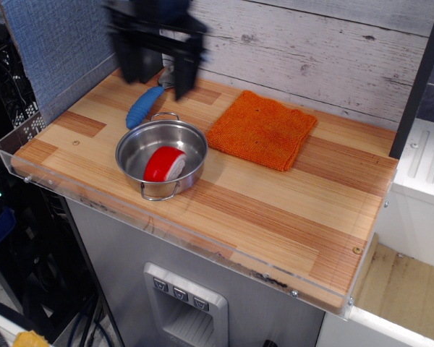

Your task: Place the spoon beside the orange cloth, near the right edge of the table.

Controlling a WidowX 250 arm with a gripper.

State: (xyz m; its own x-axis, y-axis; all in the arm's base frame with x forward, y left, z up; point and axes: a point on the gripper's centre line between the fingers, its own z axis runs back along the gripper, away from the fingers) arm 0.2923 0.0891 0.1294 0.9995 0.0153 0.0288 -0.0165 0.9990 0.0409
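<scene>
Now gripper (157,76) motion-blurred above table's (275,210) back-left corner, jaws spread wide, holding nothing. Spoon (146,103) flat below, bowl between fingertips, handle angled toward pot (161,157); orange cloth (262,129) well right.

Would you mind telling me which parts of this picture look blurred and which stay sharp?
In observation.image, the gripper is smeared by motion blur, though its jaws are visibly wide open; the spoon, steel pot, orange cloth and table are crisp, with soft glare inside the pot.
</scene>
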